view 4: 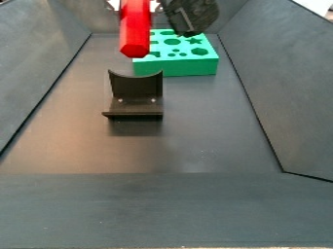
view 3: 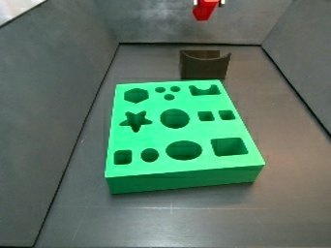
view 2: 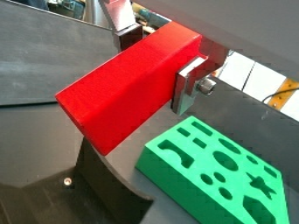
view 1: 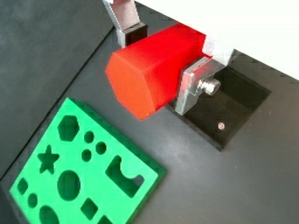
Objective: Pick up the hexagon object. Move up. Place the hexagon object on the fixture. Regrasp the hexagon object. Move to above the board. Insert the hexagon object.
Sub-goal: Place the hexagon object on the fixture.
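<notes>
My gripper [view 1: 162, 52] is shut on the hexagon object [view 1: 149, 72], a bright red faceted peg, held between the silver fingers [view 1: 191, 83] in both wrist views [view 2: 126, 87]. In a side view the peg [view 4: 131, 29] hangs tilted, high above the fixture [view 4: 132, 95], a dark notched block on a base plate; the gripper body [view 4: 189, 15] is beside it. In a side view only the peg's lower end [view 3: 206, 9] shows at the top edge, above the fixture [view 3: 204, 64]. The green board [view 3: 177, 133] with its shaped cut-outs lies flat next to the fixture and shows in both wrist views [view 1: 82, 171] [view 2: 216, 166].
Grey sloped walls [view 3: 65, 68] enclose the dark floor on both sides. The fixture's base plate [view 1: 232, 105] lies under the gripper in a wrist view.
</notes>
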